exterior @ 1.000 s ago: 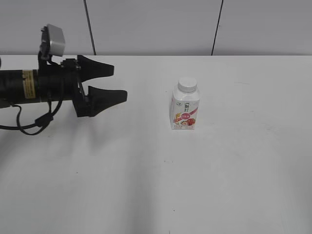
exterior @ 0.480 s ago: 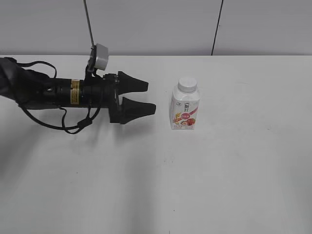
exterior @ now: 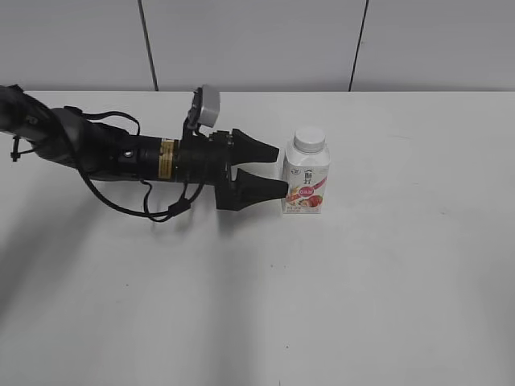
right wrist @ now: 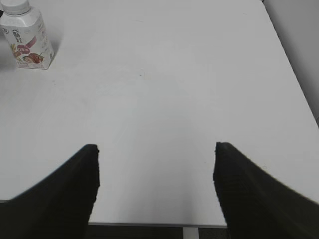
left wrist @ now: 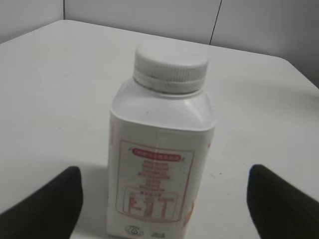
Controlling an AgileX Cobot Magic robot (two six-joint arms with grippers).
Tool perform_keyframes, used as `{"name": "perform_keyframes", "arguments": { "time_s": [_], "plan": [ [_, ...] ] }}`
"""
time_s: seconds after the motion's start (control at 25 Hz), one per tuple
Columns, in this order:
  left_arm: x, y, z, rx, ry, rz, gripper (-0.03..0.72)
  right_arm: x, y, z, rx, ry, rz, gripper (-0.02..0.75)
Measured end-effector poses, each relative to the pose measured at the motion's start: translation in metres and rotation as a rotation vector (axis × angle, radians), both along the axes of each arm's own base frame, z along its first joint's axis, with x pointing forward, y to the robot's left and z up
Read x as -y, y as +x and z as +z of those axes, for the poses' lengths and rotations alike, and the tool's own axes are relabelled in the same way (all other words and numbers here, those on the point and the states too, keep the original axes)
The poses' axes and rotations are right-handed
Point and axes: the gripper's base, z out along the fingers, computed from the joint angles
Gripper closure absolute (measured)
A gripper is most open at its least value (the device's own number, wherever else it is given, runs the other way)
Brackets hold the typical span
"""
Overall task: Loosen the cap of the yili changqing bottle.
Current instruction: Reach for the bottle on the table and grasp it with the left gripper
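Observation:
The yili changqing bottle (exterior: pixel 306 182) stands upright on the white table, white with a pink-red label. Its white cap (exterior: pixel 309 140) sits on top. My left gripper (exterior: pixel 278 169) lies level at the bottle's left side, open, its black fingertips just short of the bottle. In the left wrist view the bottle (left wrist: pixel 159 164) fills the middle with the cap (left wrist: pixel 170 67) above, and the left gripper (left wrist: pixel 169 194) has a finger far out on each side, not touching. My right gripper (right wrist: pixel 155 164) is open over bare table near its edge; the bottle (right wrist: pixel 27 40) is far off at top left.
The table (exterior: pixel 386 281) is white and bare around the bottle. A grey panelled wall (exterior: pixel 257 44) runs behind it. The table's near edge (right wrist: pixel 149 225) shows in the right wrist view, under the right fingers.
My left arm has swept right across the table, from the far left up to the bottle. The bottle has stayed in place.

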Motion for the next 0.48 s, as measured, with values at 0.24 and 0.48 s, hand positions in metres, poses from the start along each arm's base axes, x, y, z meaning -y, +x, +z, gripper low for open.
{"name": "perform_keyframes", "arguments": {
  "time_s": [0.24, 0.48],
  "plan": [
    [0.016, 0.004, -0.004, 0.007, -0.008, -0.029, 0.092, 0.0, 0.0, 0.0, 0.0, 0.0, 0.0, 0.173],
    [0.026, 0.004, -0.013, -0.003, -0.015, -0.043, 0.095, 0.0, 0.0, 0.0, 0.0, 0.0, 0.0, 0.173]
  ]
}}
